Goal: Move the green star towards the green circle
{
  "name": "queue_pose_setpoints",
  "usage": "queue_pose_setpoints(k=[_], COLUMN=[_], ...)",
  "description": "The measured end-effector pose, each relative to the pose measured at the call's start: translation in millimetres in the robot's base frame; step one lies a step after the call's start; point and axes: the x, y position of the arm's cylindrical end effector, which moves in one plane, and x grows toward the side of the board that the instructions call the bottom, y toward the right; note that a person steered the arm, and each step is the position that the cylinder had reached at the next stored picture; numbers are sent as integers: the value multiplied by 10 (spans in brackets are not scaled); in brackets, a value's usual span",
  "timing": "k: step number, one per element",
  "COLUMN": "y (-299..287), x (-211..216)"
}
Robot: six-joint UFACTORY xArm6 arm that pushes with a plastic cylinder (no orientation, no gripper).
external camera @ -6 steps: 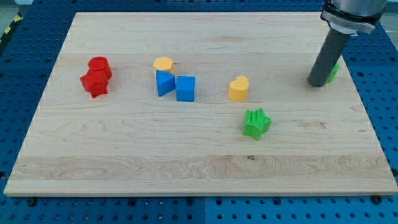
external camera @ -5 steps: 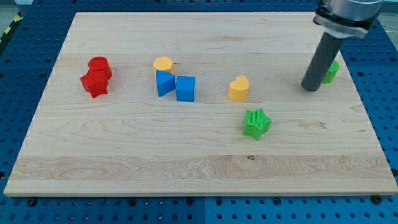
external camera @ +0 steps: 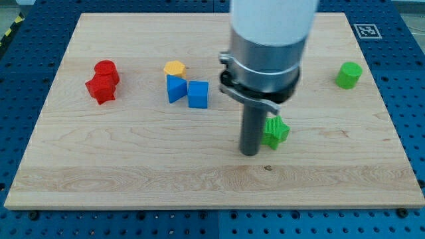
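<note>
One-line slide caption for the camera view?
Rod tip at the left of the green star, green circle far toward the view's upper right.

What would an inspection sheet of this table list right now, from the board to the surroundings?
Surface: pale wooden board, lying flat.
Job's things: green star at centre-right; green circle far off toward the view's upper right.
Clutter: red cylinder touching a red star; yellow hexagon above two blue blocks.
Claw: none; my tip sits just left of the green star, close beside it.
Cables: nothing seen.
Surroundings: blue perforated base; a square printed marker just off the board's upper right corner.
</note>
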Motion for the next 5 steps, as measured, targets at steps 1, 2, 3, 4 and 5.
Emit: queue_pose_setpoints(k=[1,2,3,4,5], y=[517,981,841,438,136], x=[-300,-595,-553,-502,-507])
